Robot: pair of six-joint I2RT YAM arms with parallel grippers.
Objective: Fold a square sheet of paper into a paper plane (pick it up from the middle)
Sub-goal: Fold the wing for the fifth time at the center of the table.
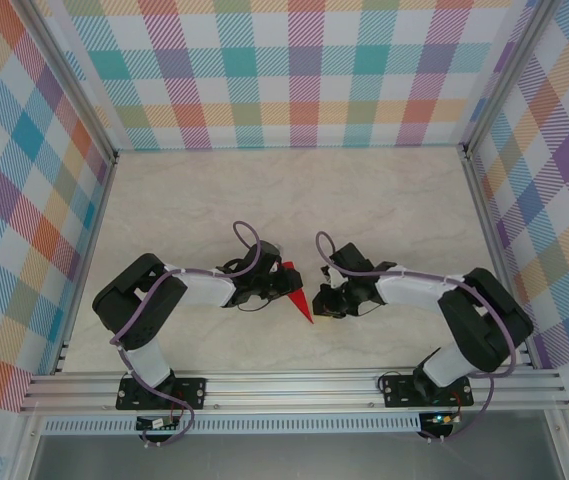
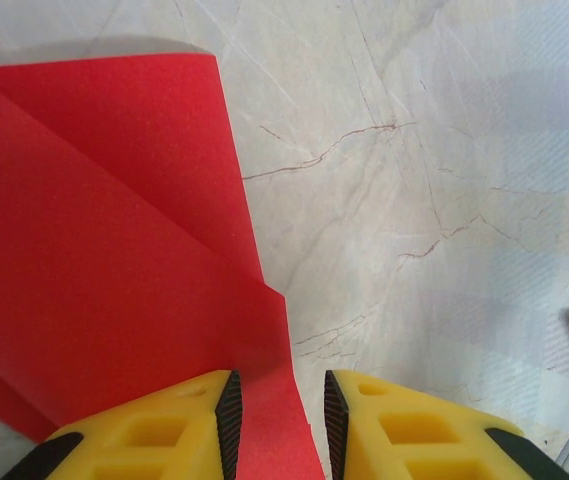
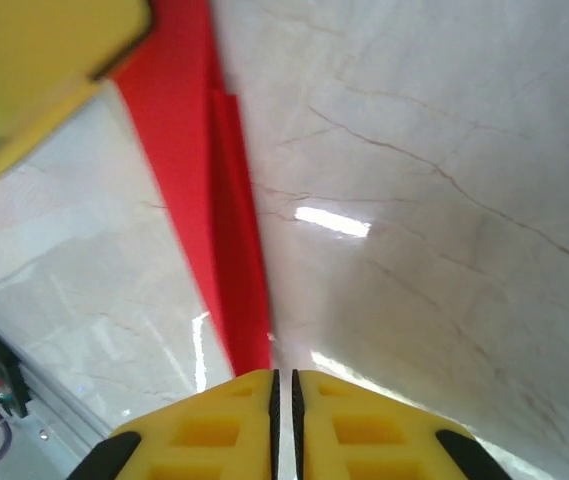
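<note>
The red square sheet of paper is folded into a slim, pointed paper plane (image 1: 301, 298) that lies on the marble table between the two arms, nose toward the near edge. In the left wrist view its layered folds (image 2: 114, 250) spread to the left. One strip runs between the jaws of my left gripper (image 2: 279, 385), which stand apart with bare table beside the right pad. My left gripper (image 1: 282, 285) sits at the plane's wide end. My right gripper (image 3: 284, 378) has its jaws a narrow slit apart, with nothing between them. The plane's narrow end (image 3: 229, 230) stops at its left finger.
My right gripper (image 1: 326, 298) stands just right of the nose. A yellow finger of the left gripper (image 3: 34, 80) shows at the top left of the right wrist view. Checked walls (image 1: 294, 70) close off the table at the back and sides. An aluminium rail (image 1: 294, 385) runs along the near edge.
</note>
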